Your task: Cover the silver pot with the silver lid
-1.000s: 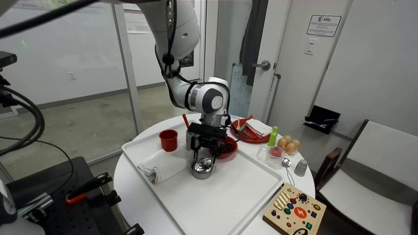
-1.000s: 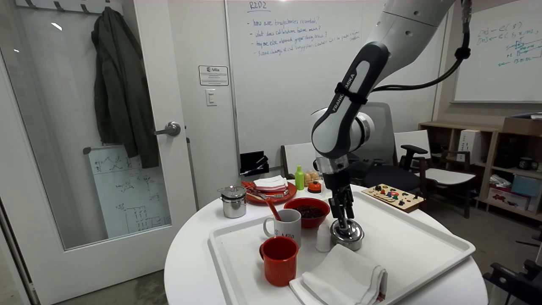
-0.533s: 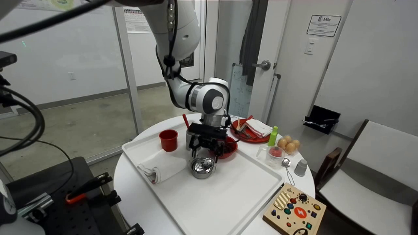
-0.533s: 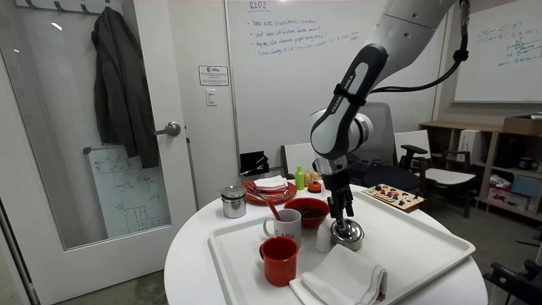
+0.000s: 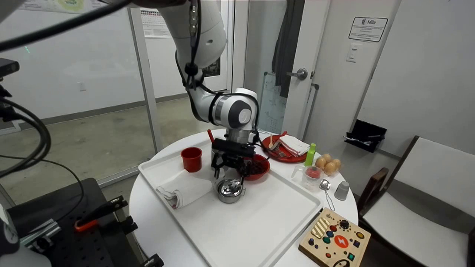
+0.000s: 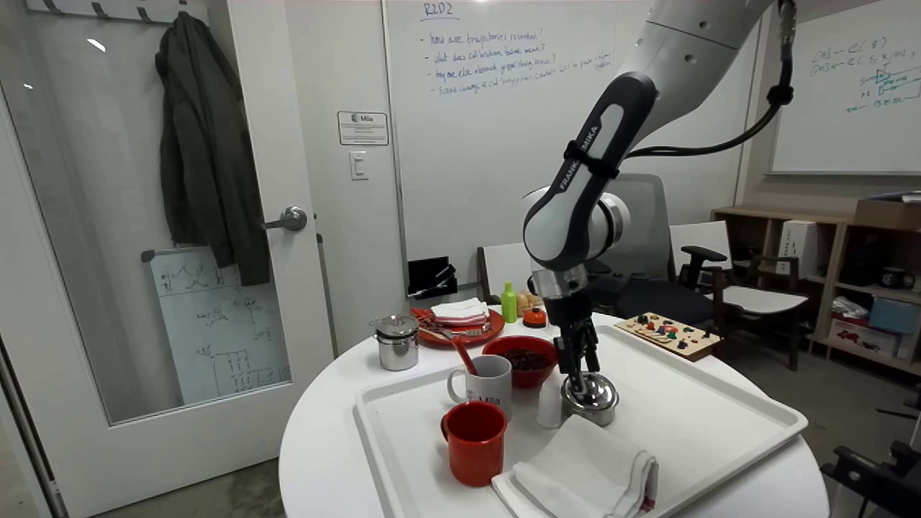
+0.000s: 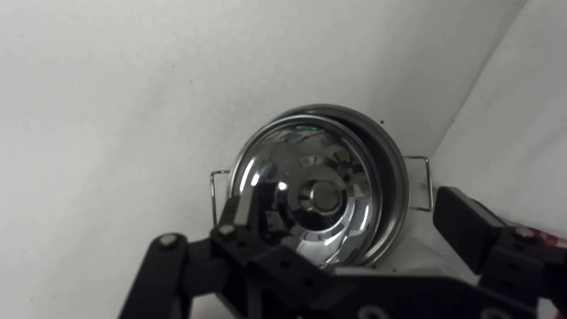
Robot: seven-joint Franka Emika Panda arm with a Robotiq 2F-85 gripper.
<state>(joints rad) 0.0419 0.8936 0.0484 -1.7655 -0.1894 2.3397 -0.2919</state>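
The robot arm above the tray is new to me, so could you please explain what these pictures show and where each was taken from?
It is a jointed arm ending in a two-fingered pincer. Two views come from cameras standing outside it, in different places; the wrist view looks down from the arm's end. On the tray are a pot, a red cup, a mug, a bowl, a cloth and a small white thing. The pincer is open and holds nothing. The lid lies on the pot, seemingly off-centre: the wrist view shows a crescent of the pot's inside beside it.
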